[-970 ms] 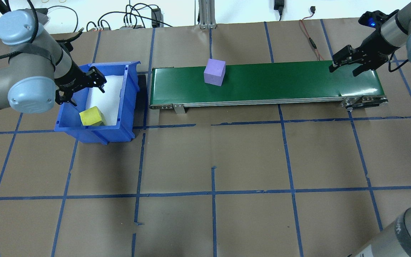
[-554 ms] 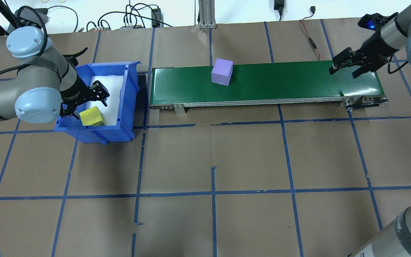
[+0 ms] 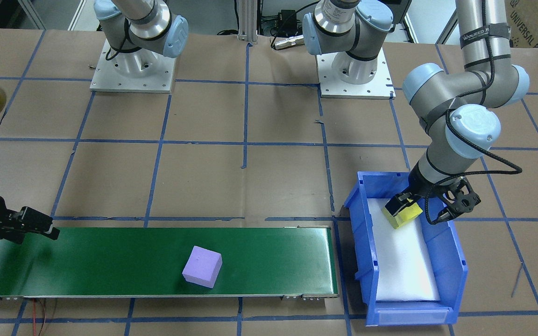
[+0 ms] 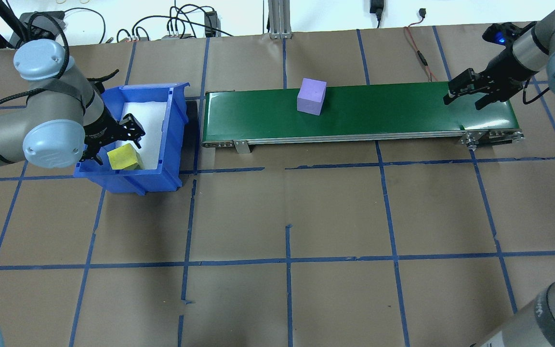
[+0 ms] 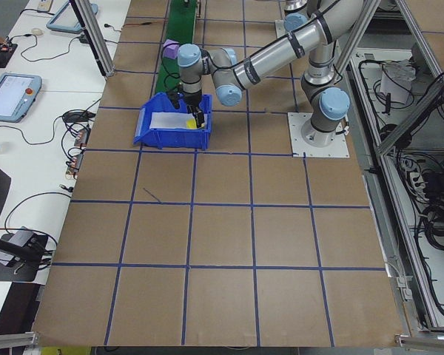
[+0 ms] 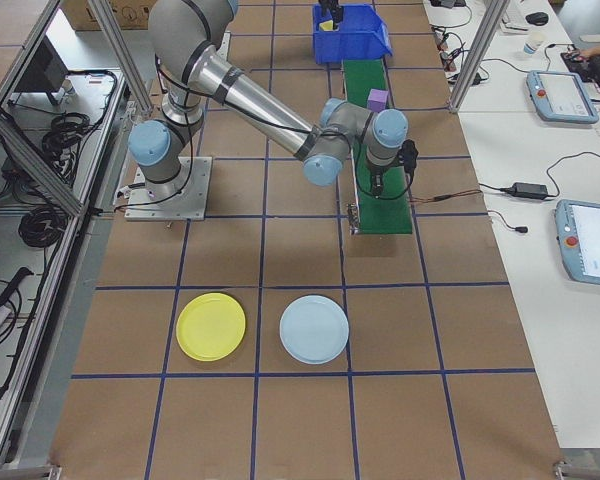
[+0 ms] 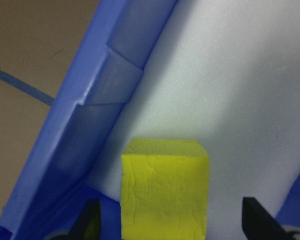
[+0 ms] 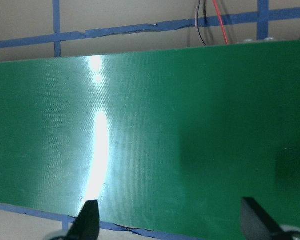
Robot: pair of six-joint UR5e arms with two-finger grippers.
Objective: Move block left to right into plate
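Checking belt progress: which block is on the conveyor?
The purple block, riding the green conveyor. The yellow block sits in the blue bin.

The room is bright, with even light from above. The shadows on the brown surface (image 4: 287, 207) are small and soft. A white streak of glare shines on the green belt (image 8: 97, 145), and another glints near the belt's end. The yellow block (image 7: 165, 192) looks a bit blurry up close. The other pictures are sharp.
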